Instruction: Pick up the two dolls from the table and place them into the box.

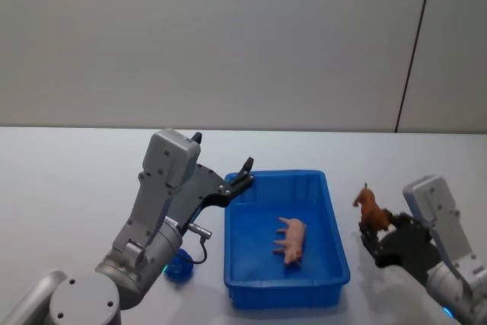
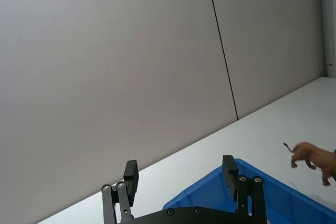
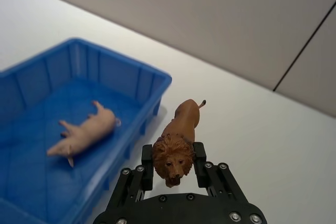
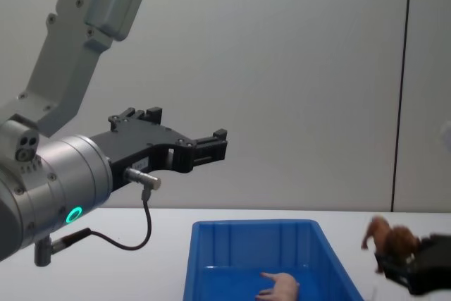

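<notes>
Head view: pink doll (image 1: 291,238) on its side on the floor of the blue box (image 1: 335,227), long axis running near-to-far with a slight slant, legs toward the robot's left, snout end hard to tell. Left gripper (image 1: 240,176) raised over the box's far left corner, fingers spread wide, empty. Right gripper (image 1: 374,235) just beside the box's right rim, over the white counter (image 1: 68,180), fingers clamped on the lion doll (image 1: 371,209). Left wrist view: wide-spread fingers (image 2: 229,167) above the box rim, lion doll (image 2: 310,157) beyond. Right wrist view: lion doll (image 3: 181,121) gripped at the mane from both sides, face toward the wrist, tail pointing away, long axis in line with the fingers. Chest view: left gripper (image 4: 213,147) well above the box (image 4: 254,228); lion doll (image 4: 386,236) at about rim height on the right.
</notes>
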You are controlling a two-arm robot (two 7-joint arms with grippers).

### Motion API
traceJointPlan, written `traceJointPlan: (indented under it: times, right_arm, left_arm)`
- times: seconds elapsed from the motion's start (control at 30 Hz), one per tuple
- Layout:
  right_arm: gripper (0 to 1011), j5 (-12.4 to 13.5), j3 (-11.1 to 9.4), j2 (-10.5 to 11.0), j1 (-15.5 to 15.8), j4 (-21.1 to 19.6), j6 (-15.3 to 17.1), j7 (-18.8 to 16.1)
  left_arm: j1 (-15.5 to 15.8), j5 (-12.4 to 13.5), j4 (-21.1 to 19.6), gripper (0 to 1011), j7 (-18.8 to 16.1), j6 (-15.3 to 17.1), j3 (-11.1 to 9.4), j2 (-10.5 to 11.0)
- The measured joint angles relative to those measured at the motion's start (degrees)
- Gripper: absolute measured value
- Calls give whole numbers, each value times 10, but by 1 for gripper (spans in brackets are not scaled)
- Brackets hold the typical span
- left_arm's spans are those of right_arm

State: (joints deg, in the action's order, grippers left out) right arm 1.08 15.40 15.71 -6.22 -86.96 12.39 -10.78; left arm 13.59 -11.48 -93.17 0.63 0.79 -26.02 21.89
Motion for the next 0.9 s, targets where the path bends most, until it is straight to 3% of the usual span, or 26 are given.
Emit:
traceJointPlan:
  times: [0.33,0.67,0.9]
  right_arm:
    - [428,-13,5,-8,-17,-36,-16,-31]
    - [429,-25,18,-29,-52,-36,13,-92]
    - [598,-40,32,-49,-78,-6,40,-126]
  left_arm:
    - [0,0,0,1001,0,0,0,0]
    - [0,0,0,1001,0,0,0,0]
    - [0,0,0,1001,0,0,0,0]
